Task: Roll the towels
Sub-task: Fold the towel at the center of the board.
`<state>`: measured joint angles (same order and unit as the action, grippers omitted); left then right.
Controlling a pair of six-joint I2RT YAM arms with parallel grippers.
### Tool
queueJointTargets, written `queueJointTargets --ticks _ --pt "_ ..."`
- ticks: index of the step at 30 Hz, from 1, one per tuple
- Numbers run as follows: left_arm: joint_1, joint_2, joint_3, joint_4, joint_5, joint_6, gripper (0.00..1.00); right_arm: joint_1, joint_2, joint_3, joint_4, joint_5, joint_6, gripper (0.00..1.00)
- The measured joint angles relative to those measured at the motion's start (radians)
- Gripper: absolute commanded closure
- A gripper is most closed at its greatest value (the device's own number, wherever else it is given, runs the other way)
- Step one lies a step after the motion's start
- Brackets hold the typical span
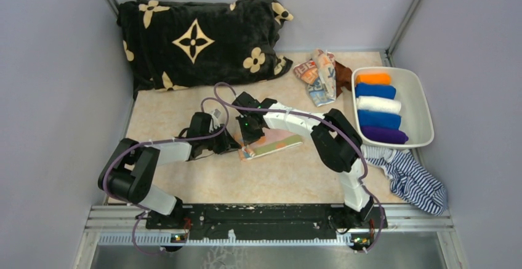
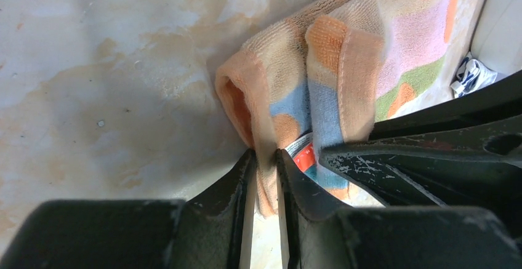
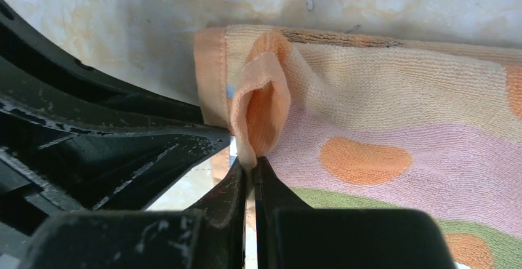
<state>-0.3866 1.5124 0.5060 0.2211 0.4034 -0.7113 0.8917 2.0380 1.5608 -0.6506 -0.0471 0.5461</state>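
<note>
On the tabletop (image 1: 277,176), just ahead of the two arms, the orange-peach printed towel (image 1: 274,144) lies as a folded strip, its left end under both wrists; the left jaws are clamped on a raised fold at that end, the cloth pinched thin between them; the right jaws, just beside them, are pressed together on an upstanding loop of the orange hem; the rest of the strip lies flat to the right; farther back, a pale printed towel (image 1: 320,75) and a brown towel (image 1: 343,72) lie crumpled beside a white bin (image 1: 425,106) holding five rolled towels (image 1: 378,104).
</note>
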Motion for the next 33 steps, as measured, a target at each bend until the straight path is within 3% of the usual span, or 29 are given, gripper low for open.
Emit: queueJointTargets --ticks 2,7,15,22,28,33 --pt "-0.002 -0.002 -0.002 0.002 -0.003 0.000 0.75 0.001 0.003 0.000 0.008 -0.009 0.006 0.95" --pt "-0.006 -0.007 -0.006 0.005 -0.011 -0.001 0.71 0.003 0.003 0.000 0.035 -0.038 0.016 0.73" --pt "-0.011 -0.089 -0.029 -0.053 -0.079 0.003 0.53 0.003 -0.047 -0.047 0.072 -0.042 0.005 0.53" --pt "-0.011 -0.276 -0.032 -0.227 -0.227 0.041 0.42 -0.052 -0.360 -0.286 0.167 -0.027 -0.031 0.43" --pt "-0.080 -0.388 0.022 -0.343 -0.320 0.054 0.43 -0.275 -0.645 -0.607 0.375 -0.108 -0.040 0.43" --pt "-0.206 -0.337 0.124 -0.310 -0.325 0.030 0.48 -0.401 -0.669 -0.808 0.539 -0.238 -0.019 0.43"
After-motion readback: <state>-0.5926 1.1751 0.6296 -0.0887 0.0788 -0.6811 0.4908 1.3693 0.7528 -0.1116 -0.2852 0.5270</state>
